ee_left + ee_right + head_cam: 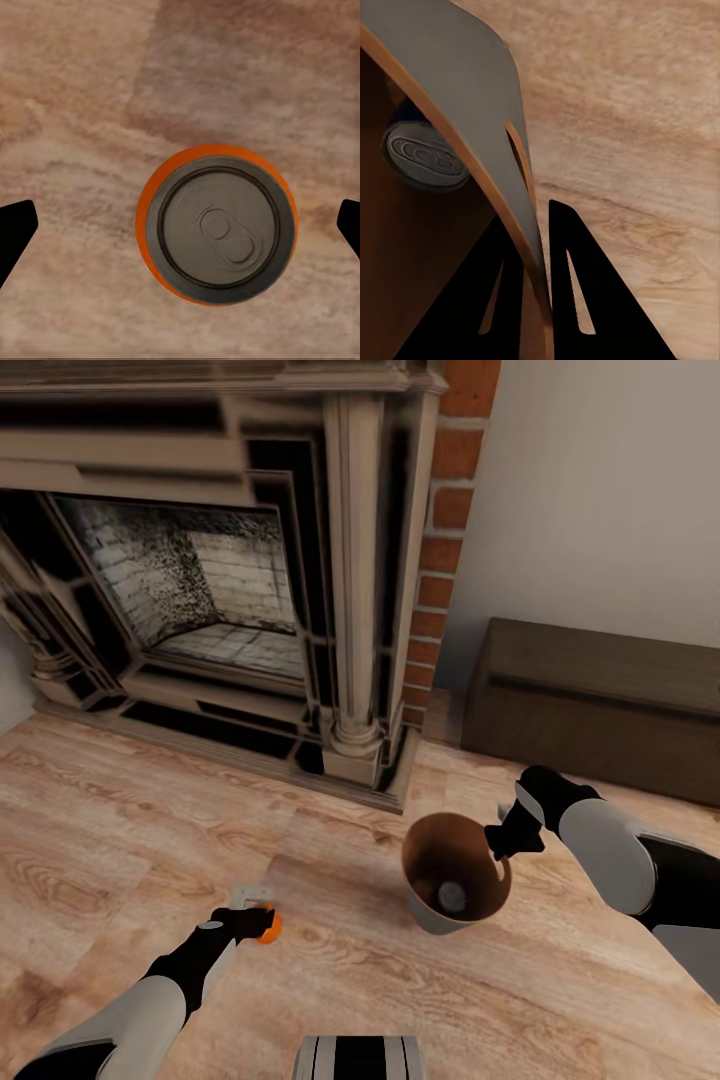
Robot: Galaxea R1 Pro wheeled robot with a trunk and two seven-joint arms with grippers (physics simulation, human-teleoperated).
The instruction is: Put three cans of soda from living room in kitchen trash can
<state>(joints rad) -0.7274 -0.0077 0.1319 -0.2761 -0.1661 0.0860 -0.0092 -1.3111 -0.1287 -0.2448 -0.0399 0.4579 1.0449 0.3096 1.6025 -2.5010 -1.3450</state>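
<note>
Left wrist view: orange can upright on floor, axis vertical, centred between wide-open left jaws.
Left gripper: directly above can, nearer arm.
Right gripper: jaws clamped on bin rim; one can inside.

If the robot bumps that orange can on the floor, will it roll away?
Probably not while upright: the orange can stands on its flat end on the wood floor. Knocked over, its round body would likely roll. The open left gripper straddles it, and smooth sides might slip.
</note>
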